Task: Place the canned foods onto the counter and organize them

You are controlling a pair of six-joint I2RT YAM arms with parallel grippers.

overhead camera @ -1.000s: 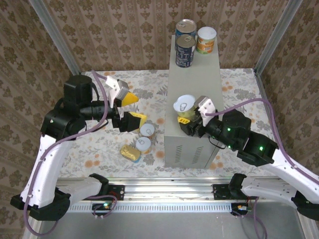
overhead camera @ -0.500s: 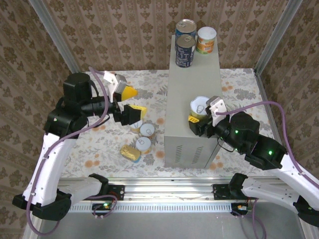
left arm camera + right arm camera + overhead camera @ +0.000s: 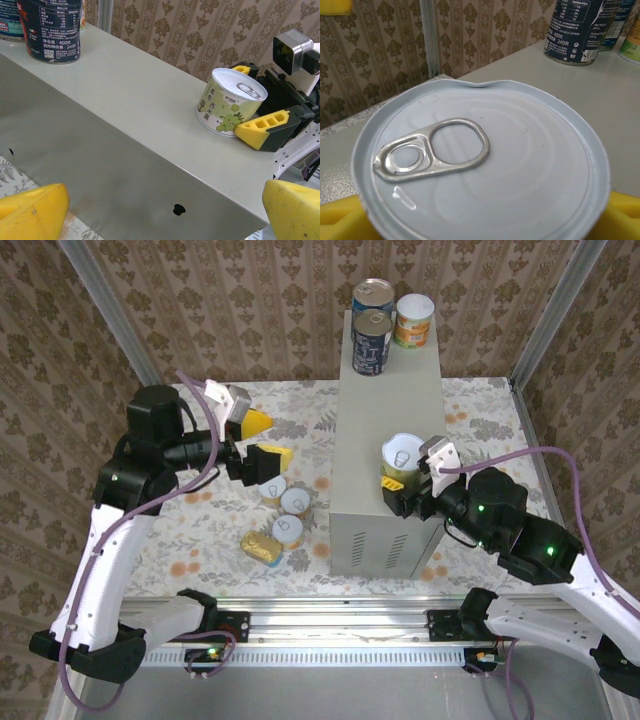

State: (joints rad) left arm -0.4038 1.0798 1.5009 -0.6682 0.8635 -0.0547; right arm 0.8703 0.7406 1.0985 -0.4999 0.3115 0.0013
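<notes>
Right jaws flank the green-labelled pull-tab can [image 3: 227, 102], which stands upright on the grey box [image 3: 390, 380] by its near right edge. Gripping or let go? Cannot tell! Left jaws gape wide and empty, left of the box, over small cans [image 3: 296, 502] on the floral tabletop [image 3: 190, 540]. Three more cans [image 3: 372, 340] stand at the box's far end.

Right wrist: pull-tab can [image 3: 480, 165] on the bench [image 3: 620, 110] runs off the bottom edge, label unseen; blue cans [image 3: 575, 30] at the bench's far end are cropped at the top. Top view: a tin [image 3: 270, 492] left of the bench sits half hidden under the left tool [image 3: 266, 440].
</notes>
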